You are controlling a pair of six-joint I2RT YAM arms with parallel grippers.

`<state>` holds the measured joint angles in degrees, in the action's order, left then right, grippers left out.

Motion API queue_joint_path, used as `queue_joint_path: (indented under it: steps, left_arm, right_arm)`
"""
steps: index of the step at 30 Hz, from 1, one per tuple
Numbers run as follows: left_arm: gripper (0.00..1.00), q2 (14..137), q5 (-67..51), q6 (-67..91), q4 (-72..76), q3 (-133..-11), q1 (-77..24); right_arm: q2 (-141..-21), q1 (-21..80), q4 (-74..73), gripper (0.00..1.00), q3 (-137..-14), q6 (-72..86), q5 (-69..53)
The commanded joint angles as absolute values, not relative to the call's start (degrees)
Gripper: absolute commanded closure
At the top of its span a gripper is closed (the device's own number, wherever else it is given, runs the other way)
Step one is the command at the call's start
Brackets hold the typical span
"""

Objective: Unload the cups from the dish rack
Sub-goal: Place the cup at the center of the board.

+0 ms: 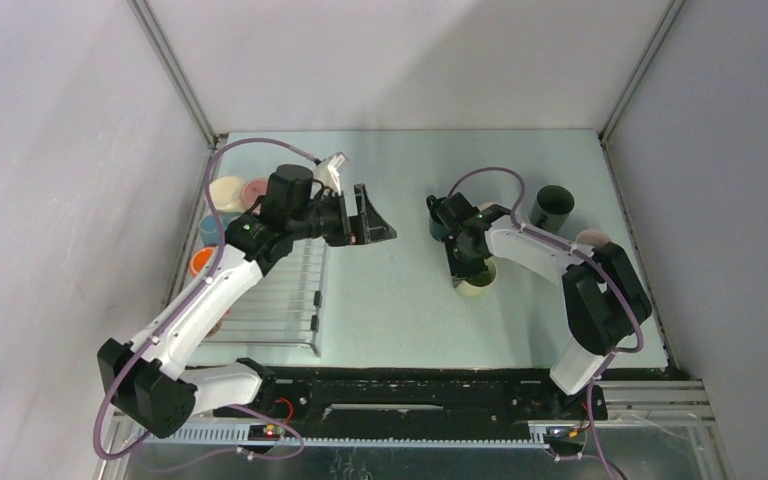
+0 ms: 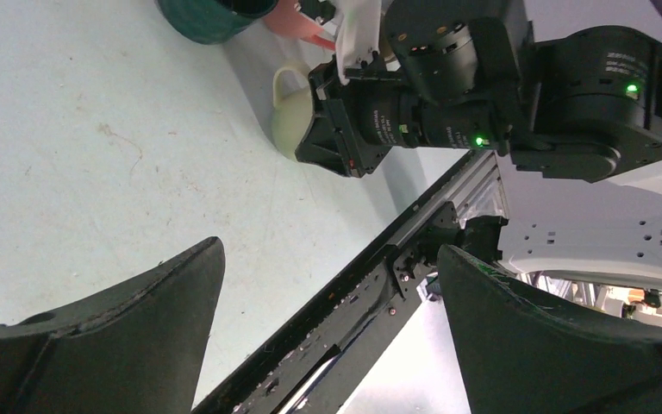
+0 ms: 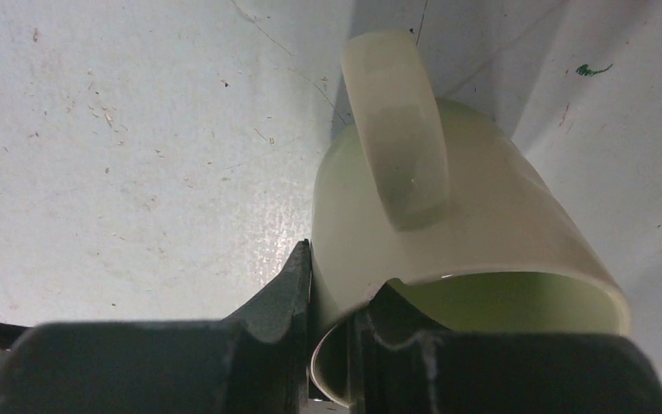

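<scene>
The right hand (image 3: 332,315) is clamped on the wall of the pale green cup (image 3: 483,224), with one finger outside the wall and the other inside the rim. The cup sits directly under the hand with its mouth toward the wrist. Its loop handle (image 3: 396,129) is on the side facing away. It is glossy, plain and empty. Whether its base touches the bench (image 3: 121,129) cannot be told.

Just beyond this hand stands a dark teal cup (image 2: 211,17). Farther out on its outer side are a dark grey cup (image 1: 552,206) and a pale pink cup (image 1: 592,238).

The left hand (image 1: 375,226) hangs over bare bench, fingers spread wide and holding nothing. The dish rack (image 1: 285,300) lies back toward its own arm. Past the rack, farthest from this hand, are a cream cup (image 1: 228,190), a pink cup (image 1: 255,190), a light blue cup (image 1: 208,228) and an orange cup (image 1: 200,262). The arm hides whether they stand in the rack or beside it.
</scene>
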<state>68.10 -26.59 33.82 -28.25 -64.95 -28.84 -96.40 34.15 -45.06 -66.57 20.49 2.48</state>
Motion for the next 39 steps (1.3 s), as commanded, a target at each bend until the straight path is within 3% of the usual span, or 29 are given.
queue_joint_path:
  steps: [1,24,39]
  left_arm:
    - [0.00,68.57,-26.67,31.79,-28.71,-69.84,-28.65]
    - [0.00,68.48,-17.01,29.52,-36.35,-74.74,-28.56]
    - [0.00,67.40,-8.49,29.78,-41.03,-79.37,-28.50]
  right_arm:
    - [-96.97,34.19,-44.84,0.88,-69.45,19.21,4.47]
    - [-92.72,38.06,-47.09,0.34,-72.25,21.17,5.75]
    - [-81.93,38.17,-50.94,0.14,-72.25,21.28,6.55]
